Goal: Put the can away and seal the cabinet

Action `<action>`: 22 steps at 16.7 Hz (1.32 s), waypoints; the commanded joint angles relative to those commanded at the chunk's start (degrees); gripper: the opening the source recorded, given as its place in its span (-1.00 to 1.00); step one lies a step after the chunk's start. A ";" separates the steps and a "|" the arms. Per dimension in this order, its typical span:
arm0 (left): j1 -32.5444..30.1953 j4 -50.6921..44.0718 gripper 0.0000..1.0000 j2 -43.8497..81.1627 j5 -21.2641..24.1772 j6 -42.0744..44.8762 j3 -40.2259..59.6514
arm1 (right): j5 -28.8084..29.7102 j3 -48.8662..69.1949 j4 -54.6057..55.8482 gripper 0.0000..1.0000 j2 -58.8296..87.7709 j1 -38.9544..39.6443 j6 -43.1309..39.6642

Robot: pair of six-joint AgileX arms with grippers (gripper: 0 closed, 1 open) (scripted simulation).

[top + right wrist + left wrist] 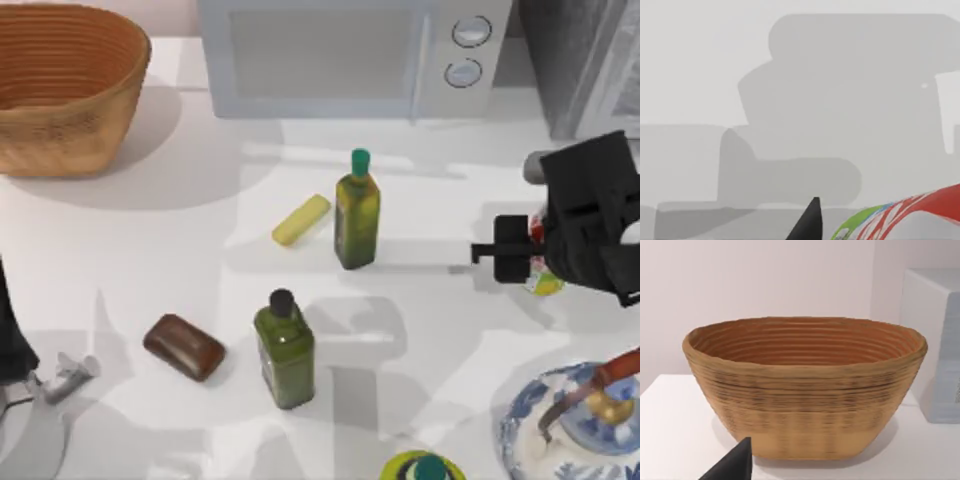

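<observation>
Biggest thing in the top view is the white table [150, 260], with a grey microwave-looking box [350, 55] along the top edge and a woven basket [60, 85] in the upper left. Mid-frame there are two olive-green bottles [357, 212], a yellow bar [301, 220] and a brown block [184, 347]; a blue-and-white dish [520, 430] sits lower right.

The right gripper [530, 252] is at the right edge, mid-height, sitting right over the can [546, 282]. Honestly can't tell if its fingers are clamped on it or just hovering around it, the wrist blocks that. The left arm is parked at the lower left edge; its fingers are a can't-tell too.

What could go wrong, I reckon: if the grab is off-centre or shallow, the can could tip or squirt out sideways, and it's smooth and round so it'd roll. A wide swing could also clip the nearer bottle.

The can itself, from the right wrist view: red with white lettering and a green band [910, 215]; only a sliver peeks out.
</observation>
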 joint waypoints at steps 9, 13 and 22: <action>0.00 0.00 1.00 0.00 0.00 0.00 0.00 | -0.19 17.54 -30.12 -1.00 -12.22 -0.04 -0.39; 0.00 0.00 1.00 0.00 0.00 0.00 0.00 | -0.49 19.39 -33.24 -1.00 -14.10 -0.20 -0.53; 0.00 0.00 1.00 0.00 0.00 0.00 0.00 | -3.15 14.42 -29.46 -1.00 -23.16 -4.18 -5.17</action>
